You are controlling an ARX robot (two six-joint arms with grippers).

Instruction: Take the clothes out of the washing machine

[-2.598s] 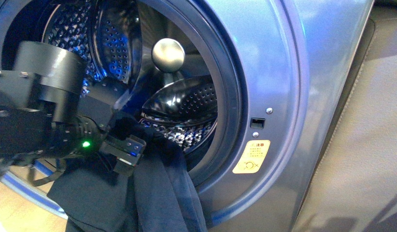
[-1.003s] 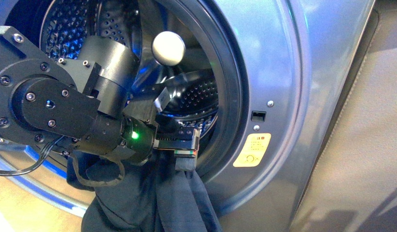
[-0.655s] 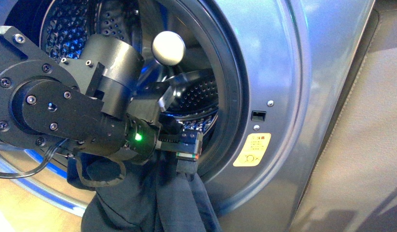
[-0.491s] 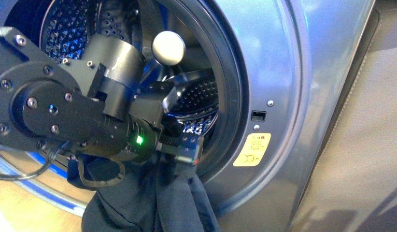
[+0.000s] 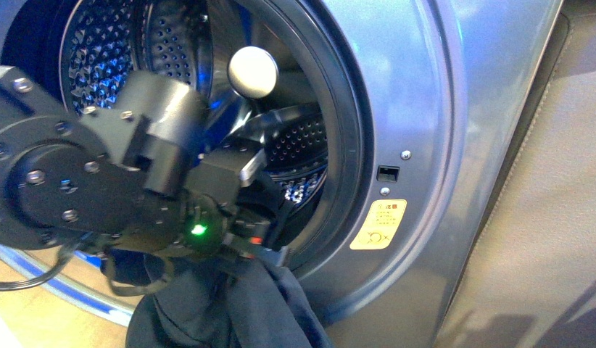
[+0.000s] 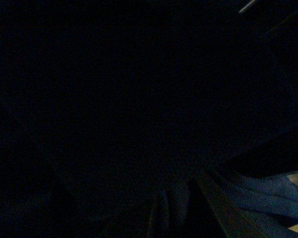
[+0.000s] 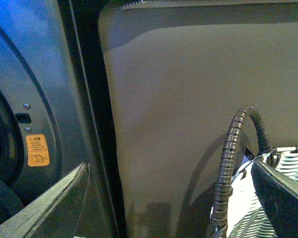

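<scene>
Left arm (image 5: 85, 181): fills the left of my front view, in front of the open porthole, and is blurred.
Drum (image 5: 99, 51): the perforated steel I can see above the arm is bare; the arm hides its floor.
Left fingers (image 5: 270, 250): down at the porthole's lower lip, right against the top of the garment. They are too blurred for me to tell how far apart they are or whether they have the cloth.
Navy garment (image 5: 259, 312): draped over the lip of the washing machine (image 5: 418, 109) and hanging down its front, out of frame at the bottom.
Done: I judge the garment is mostly out of the drum.
Left: freeing it from the lip and, I'd guess, dropping it in the basket.
Right fingers (image 7: 49, 203): spread wide with nothing between them, off to the machine's right and facing a grey-brown panel (image 7: 198, 99).
Front view only: the drum and the left arm.
Right wrist view only: a woven basket (image 7: 295, 157) close by the right fingers.
Both views: the yellow warning sticker (image 5: 378, 225).
Left wrist view: dark, so I tell nothing from it.
</scene>
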